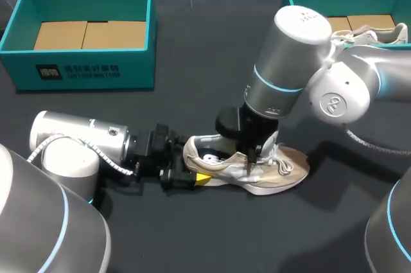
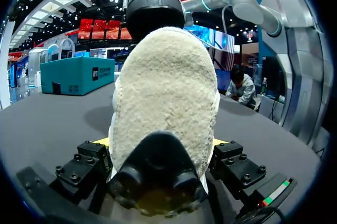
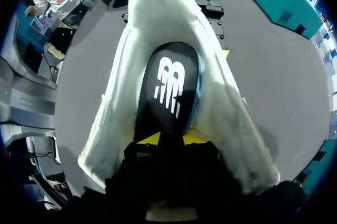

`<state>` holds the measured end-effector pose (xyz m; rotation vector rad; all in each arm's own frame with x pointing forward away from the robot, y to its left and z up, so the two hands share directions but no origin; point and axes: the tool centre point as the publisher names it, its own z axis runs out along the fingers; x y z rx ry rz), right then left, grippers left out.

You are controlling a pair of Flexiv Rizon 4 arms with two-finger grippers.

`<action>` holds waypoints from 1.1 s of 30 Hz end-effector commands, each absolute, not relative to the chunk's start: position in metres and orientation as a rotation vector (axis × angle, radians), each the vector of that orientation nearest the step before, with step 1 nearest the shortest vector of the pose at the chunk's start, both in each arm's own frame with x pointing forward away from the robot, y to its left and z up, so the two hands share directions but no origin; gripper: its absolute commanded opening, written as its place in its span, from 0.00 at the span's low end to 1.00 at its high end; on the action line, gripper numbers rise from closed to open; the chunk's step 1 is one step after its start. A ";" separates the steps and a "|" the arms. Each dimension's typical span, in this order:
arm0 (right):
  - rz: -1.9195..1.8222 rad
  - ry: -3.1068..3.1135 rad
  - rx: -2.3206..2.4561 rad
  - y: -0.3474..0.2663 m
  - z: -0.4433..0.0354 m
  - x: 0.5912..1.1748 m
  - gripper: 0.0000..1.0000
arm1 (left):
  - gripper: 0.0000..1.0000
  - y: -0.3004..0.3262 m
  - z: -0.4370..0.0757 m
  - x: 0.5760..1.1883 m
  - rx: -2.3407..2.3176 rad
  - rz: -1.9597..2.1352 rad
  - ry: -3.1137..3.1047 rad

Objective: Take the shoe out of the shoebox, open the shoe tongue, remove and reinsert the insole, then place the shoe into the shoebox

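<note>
The shoe (image 1: 257, 170) lies on its sole on the bench (image 1: 212, 93), well apart from the shoebox (image 1: 83, 67), with its heel toward the left claw (image 1: 189, 178). The left claw is closed on the heel, one yellow tip against each side. The right claw (image 1: 253, 157) stands above the shoe opening, over the dark insole (image 3: 168, 87); it is nearly closed; whether it is still moving cannot be determined.
</note>
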<state>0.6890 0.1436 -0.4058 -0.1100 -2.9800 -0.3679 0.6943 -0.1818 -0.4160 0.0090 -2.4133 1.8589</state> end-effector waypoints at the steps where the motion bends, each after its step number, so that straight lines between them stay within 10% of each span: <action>1: -0.355 -2.989 -0.111 0.151 -0.423 0.679 0.20 | 0.00 -0.183 -0.420 0.695 0.012 1.858 -2.417; 4: -0.362 -2.989 -0.101 0.151 -0.424 0.680 0.00 | 0.00 -0.183 -0.420 0.695 0.012 1.858 -2.417; 33: -0.644 -3.274 0.205 0.125 -0.372 0.684 0.00 | 0.00 -0.183 -0.420 0.695 0.012 1.858 -2.417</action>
